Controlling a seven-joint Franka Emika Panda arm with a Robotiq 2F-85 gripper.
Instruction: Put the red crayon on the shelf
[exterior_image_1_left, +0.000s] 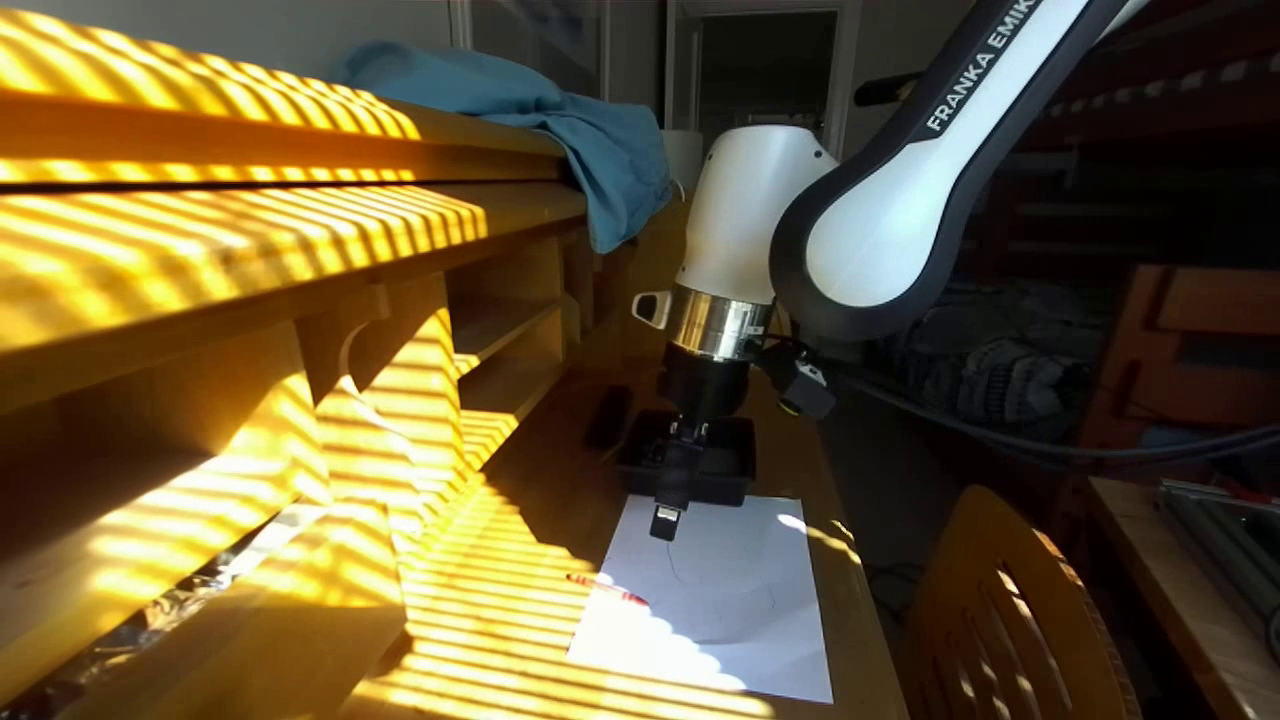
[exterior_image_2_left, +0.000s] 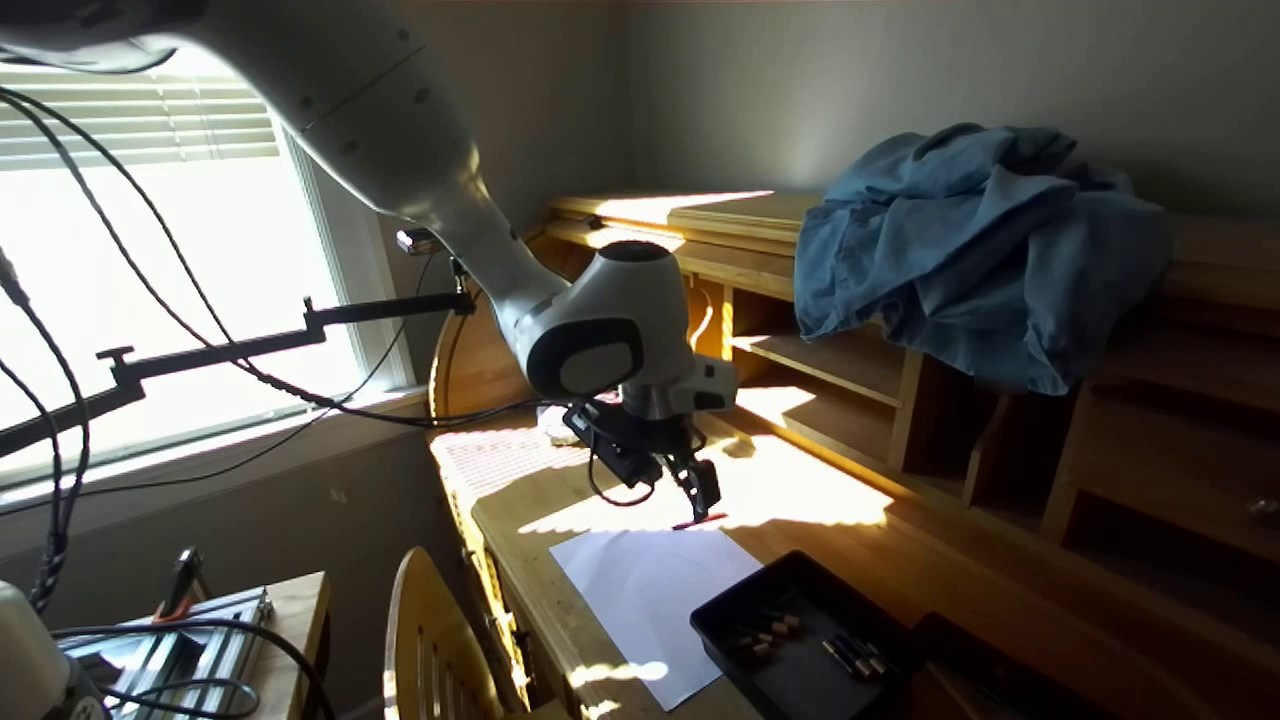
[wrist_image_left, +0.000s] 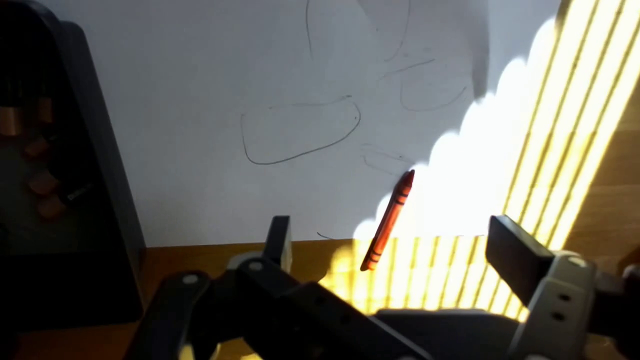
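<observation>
The red crayon (wrist_image_left: 387, 222) lies partly on the white paper and partly on the wooden desk. It also shows in both exterior views (exterior_image_1_left: 607, 588) (exterior_image_2_left: 700, 521). My gripper (wrist_image_left: 391, 240) is open and empty. In the wrist view the crayon lies between the two fingertips, not touching either. In the exterior views the gripper (exterior_image_1_left: 667, 522) (exterior_image_2_left: 705, 488) is above the desk near the crayon, pointing down. The light-yellow wooden shelf (exterior_image_1_left: 515, 335) with boards and dividers stands along the back of the desk. Its cubbies also show in an exterior view (exterior_image_2_left: 825, 365).
White paper (exterior_image_1_left: 735, 600) with thin drawn lines lies on the desk. A black tray (exterior_image_2_left: 715, 615) holding several dark, copper-ended items stands beside it. A blue cloth (exterior_image_2_left: 960, 250) hangs over the shelf top. A wooden chair (exterior_image_1_left: 1000, 620) stands at the desk's front edge.
</observation>
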